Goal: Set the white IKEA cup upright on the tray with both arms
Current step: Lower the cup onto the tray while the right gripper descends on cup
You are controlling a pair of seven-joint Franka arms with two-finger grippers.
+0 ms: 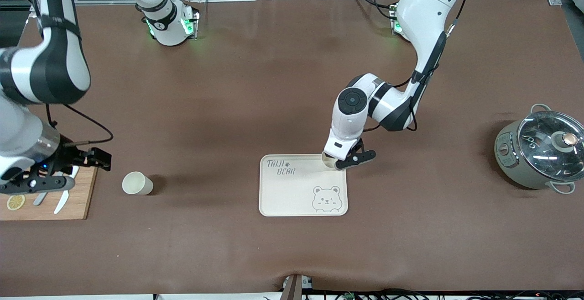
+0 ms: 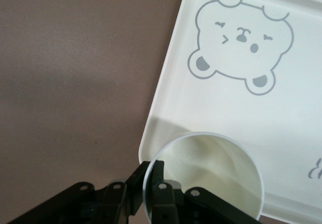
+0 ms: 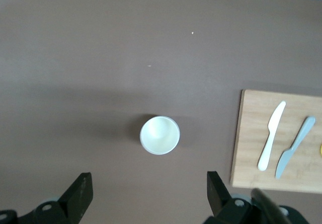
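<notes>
Jaws clamped on cup rim: left gripper (image 1: 349,162) holds one white cup (image 2: 204,176) upright over tray (image 1: 283,199) corner. Second cup (image 1: 137,183) upright on table beside cutting board (image 1: 75,202); right gripper (image 3: 146,196), spread wide, hovers nearest.

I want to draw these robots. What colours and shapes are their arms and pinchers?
Both arms are chunky white tubes with black bands at the rounded joints. Thin black cables loop beside them, and green lights glow at the bases. The left end effector and the right end effector are black, each with two fingers.
</notes>
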